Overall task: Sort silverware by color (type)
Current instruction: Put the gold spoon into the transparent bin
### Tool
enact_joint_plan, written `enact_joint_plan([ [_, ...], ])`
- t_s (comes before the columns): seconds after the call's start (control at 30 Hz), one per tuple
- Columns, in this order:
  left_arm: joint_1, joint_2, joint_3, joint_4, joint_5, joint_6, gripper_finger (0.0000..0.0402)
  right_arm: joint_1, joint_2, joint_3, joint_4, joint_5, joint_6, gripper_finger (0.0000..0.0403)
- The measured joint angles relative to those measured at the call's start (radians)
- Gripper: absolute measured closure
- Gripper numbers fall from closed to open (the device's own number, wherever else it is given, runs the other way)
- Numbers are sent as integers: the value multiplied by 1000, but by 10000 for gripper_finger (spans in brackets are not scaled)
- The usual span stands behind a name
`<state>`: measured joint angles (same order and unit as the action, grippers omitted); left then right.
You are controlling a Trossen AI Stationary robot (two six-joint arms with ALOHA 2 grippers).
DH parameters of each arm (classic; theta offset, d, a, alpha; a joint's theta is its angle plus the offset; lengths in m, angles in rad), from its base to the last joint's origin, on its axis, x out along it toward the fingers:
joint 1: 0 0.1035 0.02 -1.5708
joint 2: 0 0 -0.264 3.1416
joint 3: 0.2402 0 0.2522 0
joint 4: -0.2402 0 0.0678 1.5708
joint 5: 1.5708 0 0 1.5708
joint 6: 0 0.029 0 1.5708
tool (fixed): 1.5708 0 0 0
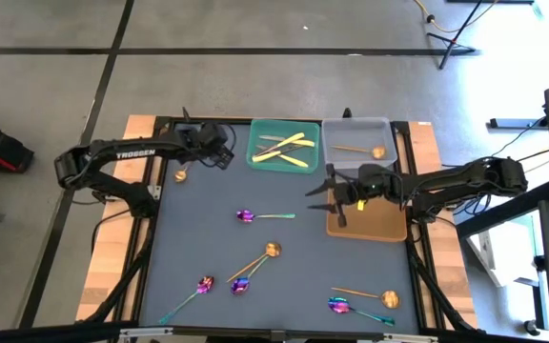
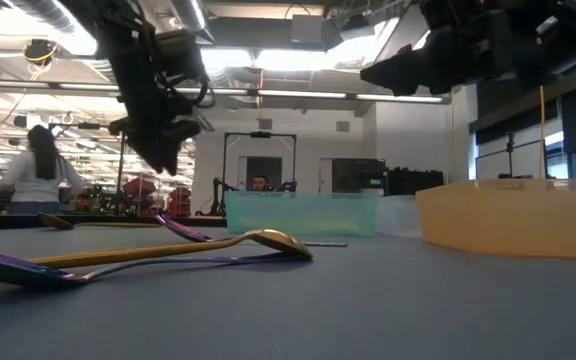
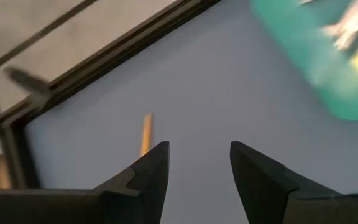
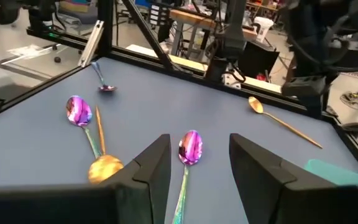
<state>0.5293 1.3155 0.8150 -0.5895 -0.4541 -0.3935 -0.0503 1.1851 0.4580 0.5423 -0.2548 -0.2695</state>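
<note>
Left gripper (image 1: 225,152) empty, fingers apart, above copper spoon (image 1: 180,175) near green tray (image 1: 284,145). Right gripper (image 1: 327,193) empty, fingers apart, facing purple spoon (image 4: 189,149). Risks: flat spoon skidding under closing fingers; wrong-tray drop; crossed pair (image 1: 255,264) lifting together.

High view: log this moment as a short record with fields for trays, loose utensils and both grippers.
green tray: holds the pale gold knives
grey tray: holds one copper spoon
orange tray: no utensil visible in it
loose on the mat: four purple spoons, e.g.; three copper spoons, e.g.
left gripper: open, empty, above the mat near the green tray
right gripper: open, empty, by the orange tray's left edge
</note>
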Motion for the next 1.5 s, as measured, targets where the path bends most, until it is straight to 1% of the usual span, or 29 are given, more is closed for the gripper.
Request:
enact_joint_plan([
  [0.13,52,3,0,-53,17,-25,236,-2,0,0,-23,0,0,253],
  [0.27,86,27,0,-92,82,-26,236,-2,0,0,-28,31,0,253],
  [0.6,170,135,0,-145,165,-23,237,-2,0,0,-52,37,-2,253],
  [0.7,201,164,0,-147,202,6,237,-2,0,0,-60,37,-16,253],
  [1.03,304,240,0,-145,191,32,237,-3,0,0,-69,37,-27,253],
  [1.1,323,264,0,-142,219,57,237,-2,0,0,-69,37,-27,253],
  [1.23,357,303,5,-143,326,98,238,-2,0,1,-69,37,-27,253],
  [1.37,362,310,14,-157,347,116,259,-2,0,1,-70,37,-27,253],
  [1.5,361,306,12,-154,360,135,305,-2,0,1,-75,37,-27,253],
])
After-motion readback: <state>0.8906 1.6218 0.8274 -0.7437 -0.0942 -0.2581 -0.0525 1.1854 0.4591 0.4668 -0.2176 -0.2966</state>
